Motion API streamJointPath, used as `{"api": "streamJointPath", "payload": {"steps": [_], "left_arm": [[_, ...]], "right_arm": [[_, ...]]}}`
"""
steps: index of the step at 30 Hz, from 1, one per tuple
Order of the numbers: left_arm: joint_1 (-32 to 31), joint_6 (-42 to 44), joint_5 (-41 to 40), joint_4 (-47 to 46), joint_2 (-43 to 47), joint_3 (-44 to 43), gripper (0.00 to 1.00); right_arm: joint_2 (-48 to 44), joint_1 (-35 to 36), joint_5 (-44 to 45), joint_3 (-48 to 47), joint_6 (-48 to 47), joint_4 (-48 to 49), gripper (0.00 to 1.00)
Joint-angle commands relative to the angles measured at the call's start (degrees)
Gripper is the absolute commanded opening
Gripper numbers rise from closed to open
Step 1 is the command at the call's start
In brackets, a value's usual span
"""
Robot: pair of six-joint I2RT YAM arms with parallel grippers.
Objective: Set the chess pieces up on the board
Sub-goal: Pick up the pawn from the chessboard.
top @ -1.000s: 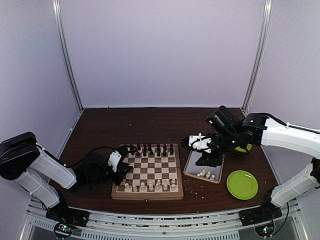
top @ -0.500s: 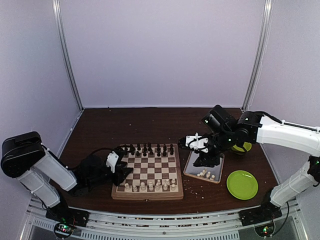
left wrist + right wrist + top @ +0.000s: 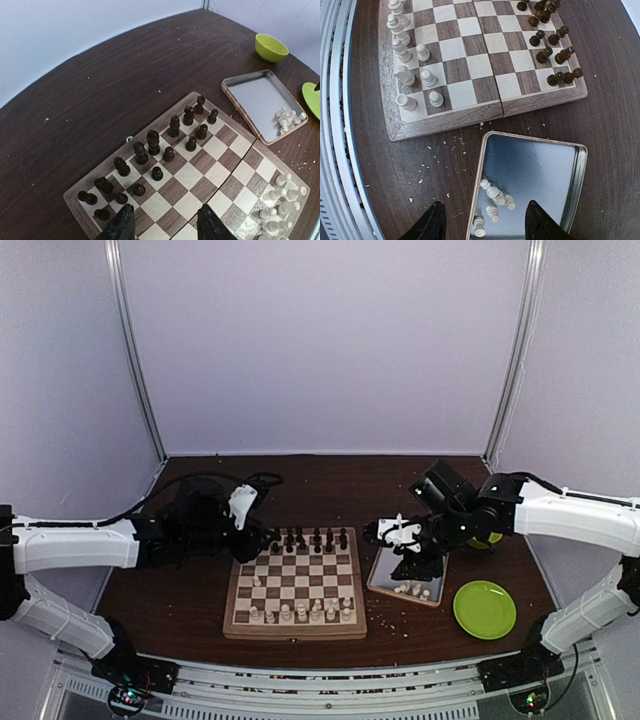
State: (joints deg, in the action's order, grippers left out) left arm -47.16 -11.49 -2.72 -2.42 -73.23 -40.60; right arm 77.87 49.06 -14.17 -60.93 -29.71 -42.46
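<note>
A green plate [image 3: 485,608] sits nearest on the dark desk [image 3: 330,485]. Left of it, the board [image 3: 300,578] carries cream chess pieces [image 3: 300,612] on its two near rows. About nine show from the right wrist, and others are cut off by the frame edge. Pale crumbs [image 3: 440,150] lie between the board and a metal tray [image 3: 535,165]. The tray's near end holds a small clump of cream pieces, too tangled to count. The right claw [image 3: 485,222] hovers above them, fingers apart, gripping nothing. The left claw [image 3: 165,227] hangs by the board's far left corner, also parted and empty. Sixteen dark pieces [image 3: 153,140] fill the two far rows. Farthest is a green bowl [image 3: 271,47], half hidden behind the right arm from above.
</note>
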Motion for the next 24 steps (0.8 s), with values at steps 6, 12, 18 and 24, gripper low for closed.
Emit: {"api": "streamJointPath", "payload": {"steps": [6, 12, 18, 24], "left_arm": [[0.75, -3.84, 8.27, 33.26, -9.04, -12.99, 0.43], [0.75, -2.51, 8.46, 38.88, -14.61, -18.44, 0.39], [0.75, -2.14, 6.84, 41.91, -19.26, -21.86, 0.28], [0.75, -1.49, 7.11, 43.58, -20.77, -22.78, 0.25]], "right_arm": [[-4.64, -8.47, -3.4, 3.88, 3.85, 6.87, 0.54], [-4.99, -8.63, -3.14, 4.1, 3.02, 6.78, 0.54], [-5.59, -8.63, -3.14, 4.33, 2.73, 6.52, 0.54], [-5.49, -8.63, -3.58, 4.37, 2.63, 6.52, 0.54]]}}
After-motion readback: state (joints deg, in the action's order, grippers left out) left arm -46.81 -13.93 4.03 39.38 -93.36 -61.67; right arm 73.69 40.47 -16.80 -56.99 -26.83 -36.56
